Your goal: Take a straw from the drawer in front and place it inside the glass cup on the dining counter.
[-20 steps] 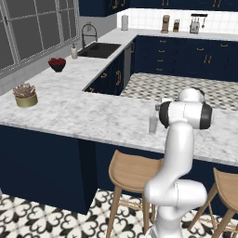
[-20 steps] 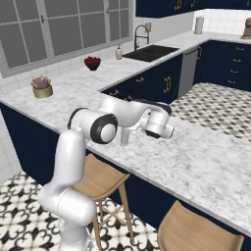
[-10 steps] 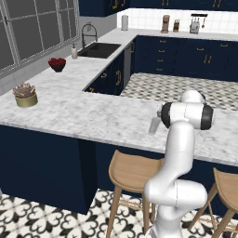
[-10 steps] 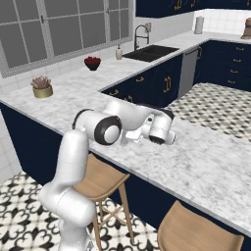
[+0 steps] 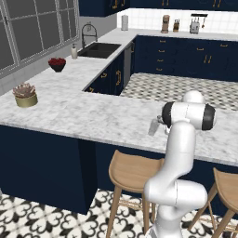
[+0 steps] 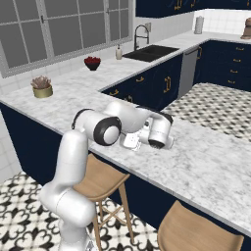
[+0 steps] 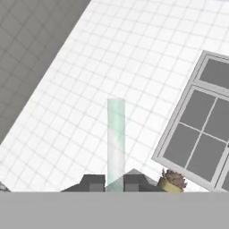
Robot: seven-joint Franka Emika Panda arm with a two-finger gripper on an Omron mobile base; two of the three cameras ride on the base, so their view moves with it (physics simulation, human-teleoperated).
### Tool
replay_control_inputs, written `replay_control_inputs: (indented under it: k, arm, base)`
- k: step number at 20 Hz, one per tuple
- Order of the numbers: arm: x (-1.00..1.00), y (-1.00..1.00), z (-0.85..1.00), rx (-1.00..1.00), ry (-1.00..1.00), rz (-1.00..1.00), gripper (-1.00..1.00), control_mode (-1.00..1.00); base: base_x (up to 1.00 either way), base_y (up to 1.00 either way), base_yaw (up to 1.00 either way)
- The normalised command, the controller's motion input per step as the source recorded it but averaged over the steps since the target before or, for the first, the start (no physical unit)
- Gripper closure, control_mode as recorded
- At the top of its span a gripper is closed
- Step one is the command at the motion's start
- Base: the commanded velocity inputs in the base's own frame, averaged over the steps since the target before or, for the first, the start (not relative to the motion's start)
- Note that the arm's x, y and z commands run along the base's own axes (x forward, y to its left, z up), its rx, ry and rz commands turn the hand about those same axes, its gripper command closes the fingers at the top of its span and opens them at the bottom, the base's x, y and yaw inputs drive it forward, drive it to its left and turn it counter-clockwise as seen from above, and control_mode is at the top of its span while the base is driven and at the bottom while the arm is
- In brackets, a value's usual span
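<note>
Hand view: the gripper point(image 7: 114, 183) is pinching the straw point(image 7: 116, 143) low; light, stiff, slippery, it is pointing away from the potted plant point(image 7: 172, 180).

Potted plant point(image 5: 26, 95), red bowl point(image 5: 57, 63), sink point(image 5: 99, 49), possibly soap bottle point(image 5: 74, 51)

A home kitchen with a dining counter.

Navy cabinets point(image 5: 186, 58) with brass pulls, marble counter point(image 5: 93, 116), a sink point(image 5: 99, 49) with faucet point(image 5: 88, 32) under a window point(image 5: 37, 28), white tiles point(image 5: 153, 18), wooden stools point(image 5: 132, 172) on a patterned floor point(image 5: 186, 88).
</note>
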Motion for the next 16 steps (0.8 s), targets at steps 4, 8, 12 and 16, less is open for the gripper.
replay_control_inputs:
  k: [4,8,12,16]
  arm:
    - [0.28,0.42,0.00,-0.03,-0.13,0.00,1.00,-1.00]
    - [0.18,0.08,0.00,0.00,-0.08,0.00,1.00,-1.00]
    - [0.02,0.00,0.00,0.00,-0.07,0.00,1.00,-1.00]
    - [0.00,-0.01,0.00,0.00,-0.10,0.00,-1.00,-1.00]
  base:
    - [0.00,0.00,0.00]
    - [0.00,0.00,0.00]
    - [0.00,0.00,0.00]
    - [0.00,0.00,0.00]
